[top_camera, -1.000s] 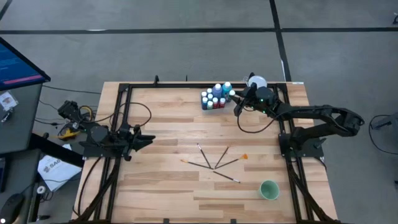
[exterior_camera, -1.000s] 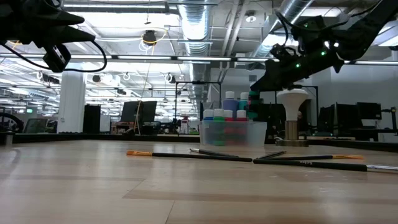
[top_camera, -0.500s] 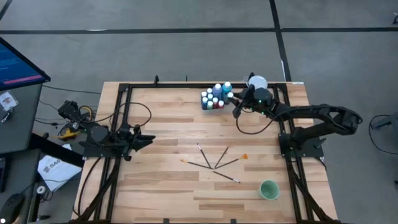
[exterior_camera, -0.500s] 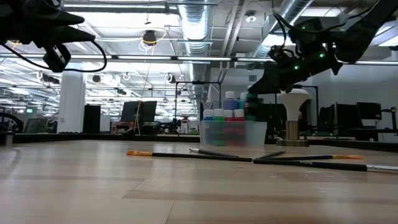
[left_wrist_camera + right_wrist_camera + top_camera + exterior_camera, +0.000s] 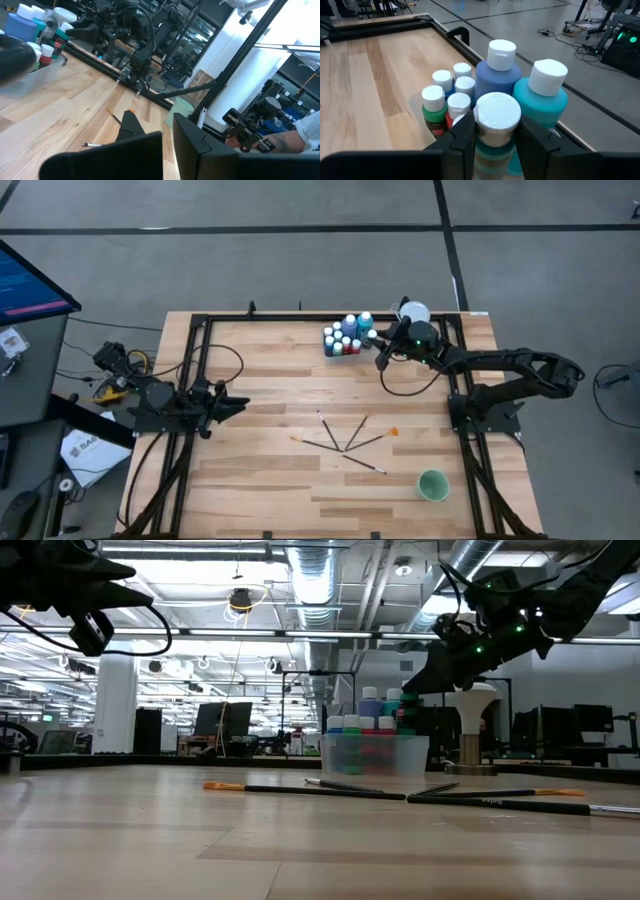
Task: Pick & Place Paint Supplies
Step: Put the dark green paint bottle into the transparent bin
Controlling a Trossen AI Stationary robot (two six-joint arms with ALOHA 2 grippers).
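Right wrist view — fingers (image 5: 492, 131) clamp small white-capped bottle (image 5: 495, 125).

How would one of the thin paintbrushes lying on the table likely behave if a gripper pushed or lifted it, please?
The paintbrushes are thin and lie flat on smooth wood, so a sideways push would probably slide or spin one. A thin handle flat on the table leaves little to grip, so a pinch may slip. They look light and stiff; two cross, so lifting one may nudge another.

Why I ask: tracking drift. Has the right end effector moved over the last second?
Yes, slightly. In the high view the right end effector, shut on a small bottle, has edged away from the white-topped stand, toward the bottle cluster.
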